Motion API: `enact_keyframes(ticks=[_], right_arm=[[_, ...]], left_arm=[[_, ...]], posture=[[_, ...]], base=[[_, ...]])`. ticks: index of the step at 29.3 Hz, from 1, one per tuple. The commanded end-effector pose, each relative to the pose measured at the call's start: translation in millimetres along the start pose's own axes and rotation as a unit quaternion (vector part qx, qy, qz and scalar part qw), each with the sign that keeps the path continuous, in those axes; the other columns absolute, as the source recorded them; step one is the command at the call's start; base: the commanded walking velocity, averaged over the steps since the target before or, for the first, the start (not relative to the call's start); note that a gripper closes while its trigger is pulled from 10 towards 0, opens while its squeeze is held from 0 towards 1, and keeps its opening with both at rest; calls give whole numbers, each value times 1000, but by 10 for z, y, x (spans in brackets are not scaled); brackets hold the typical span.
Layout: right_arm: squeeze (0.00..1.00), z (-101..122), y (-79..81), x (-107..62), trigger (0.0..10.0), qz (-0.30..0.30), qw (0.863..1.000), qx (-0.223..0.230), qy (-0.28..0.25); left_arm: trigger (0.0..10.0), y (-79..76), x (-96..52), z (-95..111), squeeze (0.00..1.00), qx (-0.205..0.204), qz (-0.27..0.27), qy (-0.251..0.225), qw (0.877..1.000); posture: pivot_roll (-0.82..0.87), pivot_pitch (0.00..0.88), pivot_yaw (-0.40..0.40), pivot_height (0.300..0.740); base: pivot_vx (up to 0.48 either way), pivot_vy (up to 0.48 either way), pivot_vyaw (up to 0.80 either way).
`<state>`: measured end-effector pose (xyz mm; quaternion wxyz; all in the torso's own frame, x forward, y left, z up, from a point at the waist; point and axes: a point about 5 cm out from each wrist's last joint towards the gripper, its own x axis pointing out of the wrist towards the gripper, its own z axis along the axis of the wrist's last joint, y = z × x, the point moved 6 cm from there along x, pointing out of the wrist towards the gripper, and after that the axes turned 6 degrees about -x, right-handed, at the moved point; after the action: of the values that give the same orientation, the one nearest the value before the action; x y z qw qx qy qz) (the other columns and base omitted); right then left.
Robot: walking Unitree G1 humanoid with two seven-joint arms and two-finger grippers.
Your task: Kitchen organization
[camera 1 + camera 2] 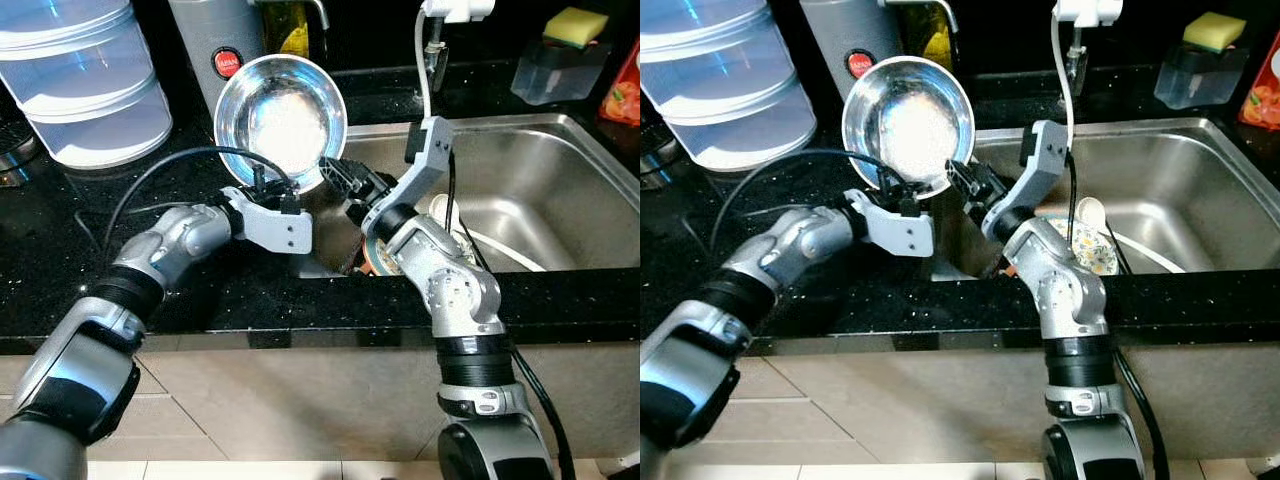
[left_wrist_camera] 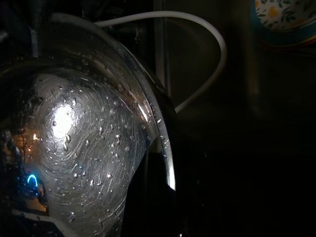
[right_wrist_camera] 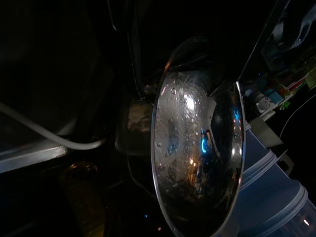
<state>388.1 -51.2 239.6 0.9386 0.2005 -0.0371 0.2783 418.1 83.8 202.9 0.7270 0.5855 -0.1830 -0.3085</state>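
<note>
Left end effector clamped on tilted steel bowl [image 1: 282, 118] beside sink [image 1: 540, 190], right one open at bowl's rim.

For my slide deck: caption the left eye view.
The left gripper holds a tilted steel bowl over the sink's left edge; the right one is open at the bowl's rim.

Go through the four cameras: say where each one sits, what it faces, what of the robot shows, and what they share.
Left eye view: on the head, looking down at the steel bowl beside the sink; both silver arms show.
Right eye view: the same scene, with the left gripper and right gripper at the bowl's rim.
Left wrist view: close on the wet bowl.
Right wrist view: the bowl at a slant.
All four share the bowl.
</note>
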Motion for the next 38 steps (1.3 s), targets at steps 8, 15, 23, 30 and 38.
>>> enact_keyframes(ticks=[8,15,23,30,38], right_arm=[[0,20,48,21,10000,7,1000,-16,-3],[0,-99,-44,54,10000,-30,997,-59,27],[0,-151,-383,52,8863,-129,989,-60,46],[0,-59,-455,29,0,-143,989,-26,19],[0,-51,-452,42,0,-145,989,-33,18]], left_arm=[[10000,141,6,26,0,11,19,-7,1000],[10000,66,73,184,0,9,12,-36,999],[10000,-174,187,546,0,7,-18,-98,995],[10000,-174,177,483,0,14,-17,-88,996],[10000,-116,178,487,0,17,-2,-89,996]], posture=[[40,0,66,740],[40,0,64,740],[34,0,65,740],[35,0,65,740],[37,0,61,740]], base=[[0,0,0],[0,0,0],[0,0,0],[0,0,0],[0,0,0]])
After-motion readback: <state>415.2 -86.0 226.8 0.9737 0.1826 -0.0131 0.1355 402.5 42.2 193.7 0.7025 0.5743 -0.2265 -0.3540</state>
